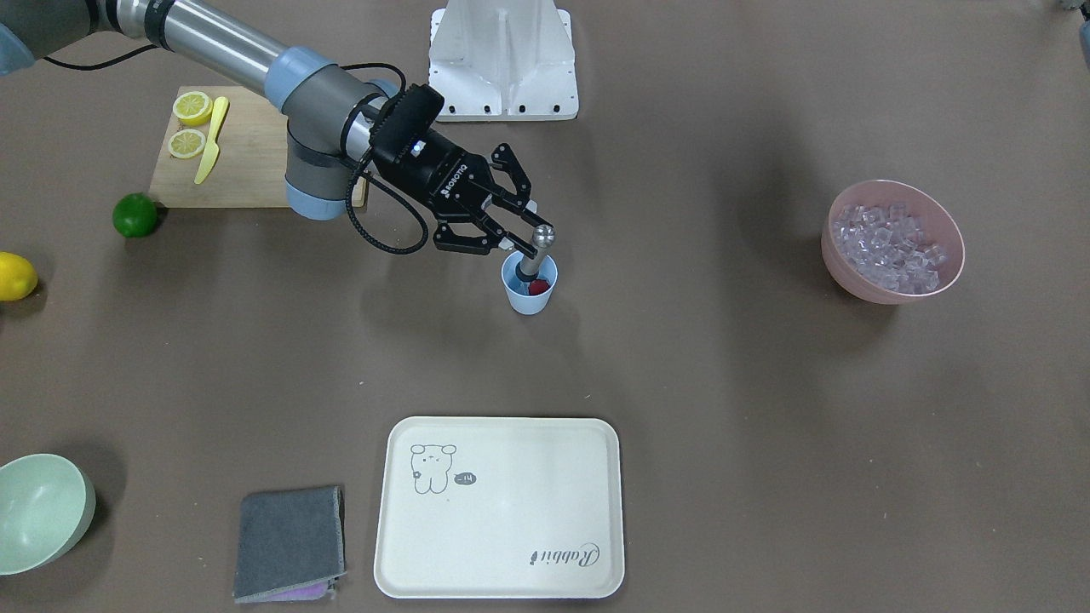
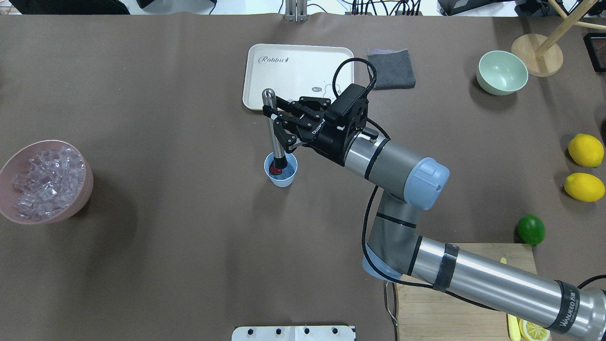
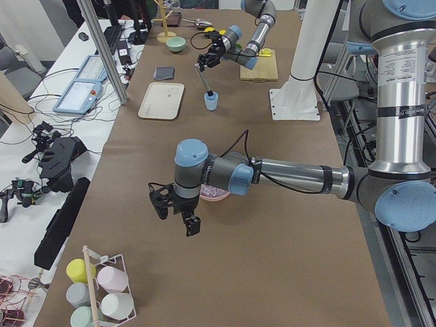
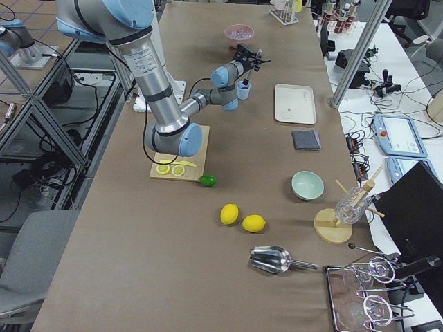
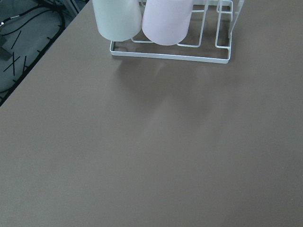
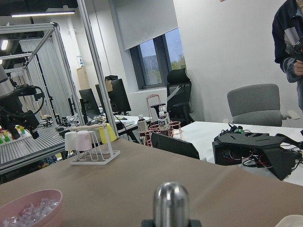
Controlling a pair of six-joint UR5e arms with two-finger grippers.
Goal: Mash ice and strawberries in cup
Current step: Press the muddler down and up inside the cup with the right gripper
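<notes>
**A:** The cup (image 1: 529, 301): what is the claw doing over it?

**B:** The right gripper (image 2: 277, 129) is clamped on the shaft of a metal muddler (image 2: 268, 96), one finger on each side. The muddler stands nearly upright, with its rounded knob up and its dark foot down inside the cup.

**A:** And the strawberry?

**B:** The strawberry (image 1: 538, 288) lies in the cup, red against the blue wall, just beside the muddler's foot. I cannot tell whether the foot presses on it.

**A:** Ice?

**B:** The ice (image 1: 889, 245) fills a pink bowl (image 1: 845, 274), well apart from the cup, toward the robot's left. I cannot tell whether any is in the cup.

**A:** The other claw?

**B:** The left gripper (image 3: 175, 216) hangs above the table, farther from the cup than the pink bowl. It is wide open.

**A:** What else is round the cup?

**B:** A cream tray (image 1: 511, 519) lies across the cup from the robot, with a folded grey cloth (image 1: 289, 541) beside it. Toward the robot's right of the cup is a wooden cutting board (image 1: 247, 174) with lemon halves (image 1: 192, 108) and a yellow knife (image 1: 209, 146). A lime (image 1: 135, 214) sits just off the board's corner.
</notes>
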